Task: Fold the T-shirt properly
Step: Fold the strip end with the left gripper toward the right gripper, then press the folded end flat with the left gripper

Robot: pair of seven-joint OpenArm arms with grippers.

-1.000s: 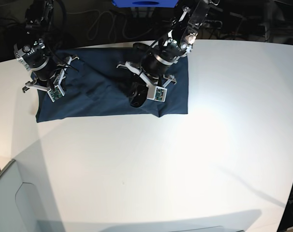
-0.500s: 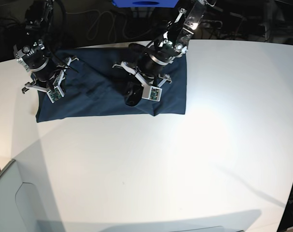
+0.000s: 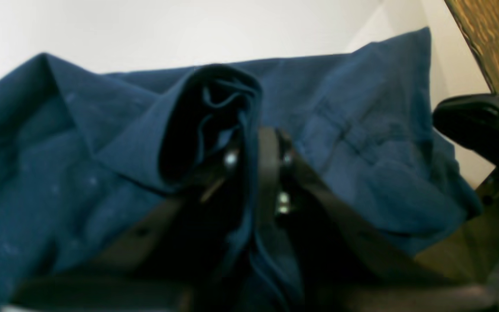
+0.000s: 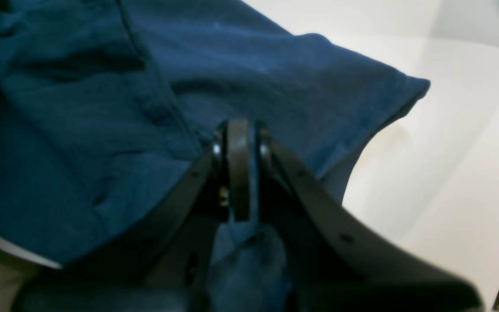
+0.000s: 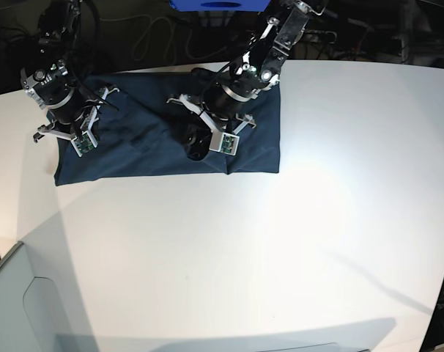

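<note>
Both claws are raised over the navy T-shirt (image 5: 141,139) at the worktop's (image 5: 280,257) far edge.

The right gripper (image 4: 237,171) is clenched on a pinch of cloth near the shirt's end towards the far left corner; blue fabric bunches just behind its closed tips, and a loose corner of the shirt lies flat on the white surface beside it. The left gripper (image 3: 258,151) sits mid-shirt with a rolled fold of cloth standing between its fingers (image 3: 268,173); whether that fold is gripped or let go cannot be told. The shirt lies spread as a wide, creased band along the far edge, its right end doubled over in a rumpled layer.
</note>
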